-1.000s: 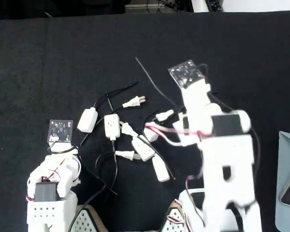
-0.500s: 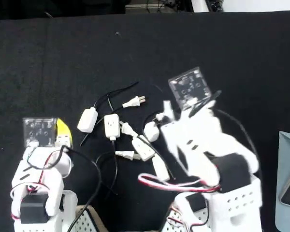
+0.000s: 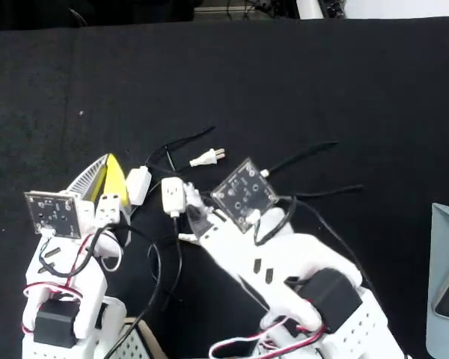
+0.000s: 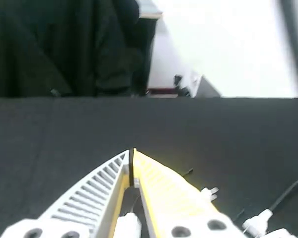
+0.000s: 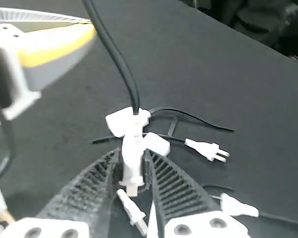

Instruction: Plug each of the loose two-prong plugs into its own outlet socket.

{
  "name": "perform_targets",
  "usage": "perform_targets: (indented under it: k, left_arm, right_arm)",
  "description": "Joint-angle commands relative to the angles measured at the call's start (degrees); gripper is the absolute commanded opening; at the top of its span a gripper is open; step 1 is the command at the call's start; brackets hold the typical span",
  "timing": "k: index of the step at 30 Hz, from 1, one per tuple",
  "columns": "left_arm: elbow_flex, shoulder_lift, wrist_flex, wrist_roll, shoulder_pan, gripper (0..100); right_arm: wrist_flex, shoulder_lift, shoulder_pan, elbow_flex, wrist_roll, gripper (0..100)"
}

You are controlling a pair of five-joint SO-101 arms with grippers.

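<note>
I'm on the first mating. My right gripper (image 5: 132, 152) has its jaws clenched on a white plug (image 5: 131, 168), held up in the air above the tangle of cords at the middle of the black worktop (image 3: 322, 90). The plug's far end meets nothing yet, and its own black cord (image 5: 111, 54) rises from it.

My left gripper (image 3: 108, 157) sits to the left of the tangle. Its yellow and white jaws are pressed together at the tips on nothing, just beside a white socket (image 3: 135, 183).

One loose plug (image 3: 208, 157) lies on the far side of the pile and a second loose plug (image 5: 134, 210) lies near the right jaws, both unplugged.

I judge the job has barely begun. The next move is to open my left gripper and bring it across to take a socket. The socket lies free on the cloth and will likely slide away, so I'd want the left jaws opened and brought across to hold it. If the prongs are off the slots, I'd need a small twist at the wrist to line them up before I push.
</note>
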Motion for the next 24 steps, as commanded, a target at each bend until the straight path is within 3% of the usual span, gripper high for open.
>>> perform_targets:
  k: [1,7,12,17,21,24]
  left_arm:
    - [-3.65,0.26,-3.60,0.26,5.58,3]
    - [-4.18,0.26,-3.87,-0.26,16.75,3]
    - [-4.18,0.26,-3.52,-9.85,22.02,3]
    - [-4.18,0.26,-3.34,-13.71,25.89,3]
    - [-4.18,0.26,-3.34,-15.21,26.68,3]
    - [-4.35,0.26,-0.26,-14.86,22.64,3]
  right_arm:
    - [-2.29,-1.27,-3.43,0.48,-0.18,1.1]
    - [-2.46,-1.19,-8.44,0.92,-0.18,1.1]
    - [-2.11,-0.92,-8.53,1.01,-0.18,1.1]
    - [-2.11,-0.84,-8.44,1.10,-0.18,1.1]
    - [-2.37,-0.84,-8.35,2.51,-0.18,1.1]
    - [-2.11,-1.10,-7.56,2.77,-0.44,1.1]
